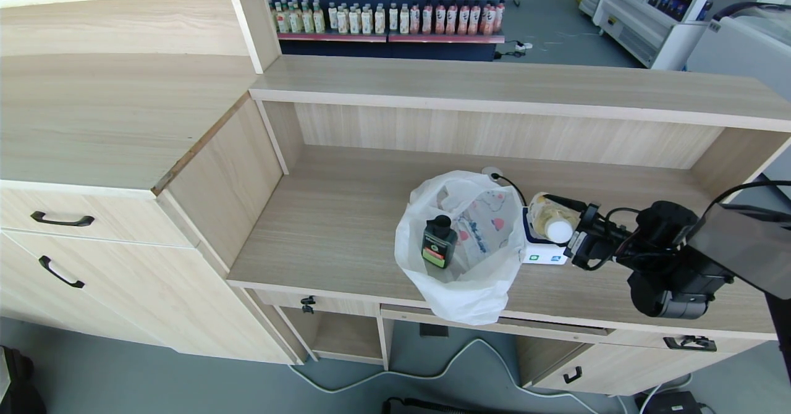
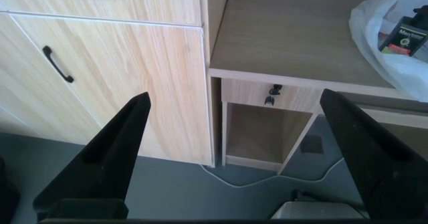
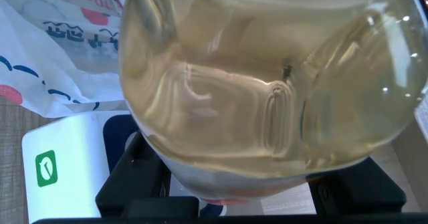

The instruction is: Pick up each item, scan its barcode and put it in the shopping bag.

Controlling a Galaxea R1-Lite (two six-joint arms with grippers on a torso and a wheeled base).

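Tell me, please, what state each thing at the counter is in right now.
shopping bag, open, standing on the counter.
dark bottle, upright inside the bag.
drink bottle, on its side, gripped over the scanner.
scanner, on the counter beside the bag.
right hand, shut on the drink bottle.
left hand, open, empty.

Shop, wooden checkout counter (image 1: 371,228), stocked drink shelves (image 1: 389,18), display fridge (image 1: 655,12)

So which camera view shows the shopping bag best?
The head view: the whole shopping bag stands open on the counter, a dark bottle inside. The left wrist view catches one side of the bag; the right wrist view, a printed patch behind the drink bottle.
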